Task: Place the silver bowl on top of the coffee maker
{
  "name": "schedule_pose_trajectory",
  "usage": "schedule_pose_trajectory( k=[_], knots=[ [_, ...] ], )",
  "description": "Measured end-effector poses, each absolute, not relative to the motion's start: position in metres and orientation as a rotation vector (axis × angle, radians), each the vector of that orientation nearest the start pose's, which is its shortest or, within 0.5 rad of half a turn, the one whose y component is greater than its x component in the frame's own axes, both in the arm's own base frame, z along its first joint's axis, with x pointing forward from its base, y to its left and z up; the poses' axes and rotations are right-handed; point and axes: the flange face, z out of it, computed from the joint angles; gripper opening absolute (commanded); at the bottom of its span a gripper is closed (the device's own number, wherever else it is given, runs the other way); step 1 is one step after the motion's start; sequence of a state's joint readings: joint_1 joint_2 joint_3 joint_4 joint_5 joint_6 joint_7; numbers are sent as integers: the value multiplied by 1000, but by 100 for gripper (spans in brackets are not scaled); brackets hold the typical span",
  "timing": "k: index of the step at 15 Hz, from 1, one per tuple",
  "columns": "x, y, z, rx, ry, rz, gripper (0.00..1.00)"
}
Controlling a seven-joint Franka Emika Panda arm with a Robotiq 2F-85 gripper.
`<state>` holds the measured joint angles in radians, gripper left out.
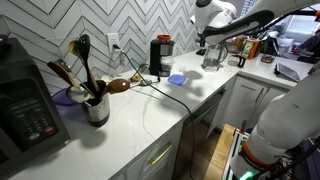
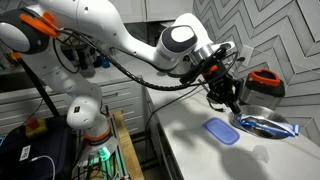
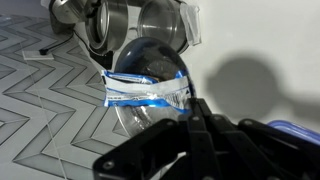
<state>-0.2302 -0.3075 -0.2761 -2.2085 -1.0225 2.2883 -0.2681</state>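
The silver bowl [image 1: 212, 58] [image 2: 260, 115] is held above the white counter, to one side of the coffee maker. In the wrist view the silver bowl [image 3: 150, 65] fills the middle, with a blue-and-white packet [image 3: 148, 93] [image 2: 270, 127] lying across it. The coffee maker [image 1: 159, 57] [image 2: 265, 84] is a narrow black machine by the tiled wall, with an orange item on its top. My gripper [image 1: 212, 47] [image 2: 237, 106] [image 3: 190, 120] is at the bowl's near rim. Its fingers are pressed together there and seem to pinch the rim.
A flat light-blue item [image 1: 177, 78] [image 2: 221, 131] lies on the counter near the coffee maker. A steel utensil canister [image 1: 96, 108] and a big black appliance with a keypad [image 1: 25, 105] stand further along. Other items crowd the far counter [image 1: 262, 48]. Shiny metal vessels [image 3: 110, 25] stand beyond the bowl.
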Motion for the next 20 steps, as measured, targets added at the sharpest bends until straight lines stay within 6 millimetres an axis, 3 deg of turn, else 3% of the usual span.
schedule_pose_trajectory(
  k=[4,6,8,10,12,14,17,20],
  knots=[
    [430,-270,536,2249,357,21,1],
    [433,-269,542,2251,315,51,1],
    [439,-267,570,2231,225,129,1],
    [447,-261,616,2181,176,213,1],
    [456,-251,661,2150,180,258,1],
    [473,-234,693,2161,254,263,1],
    [515,-204,711,2189,401,203,1],
    [560,-177,702,2207,517,132,1]
  ],
)
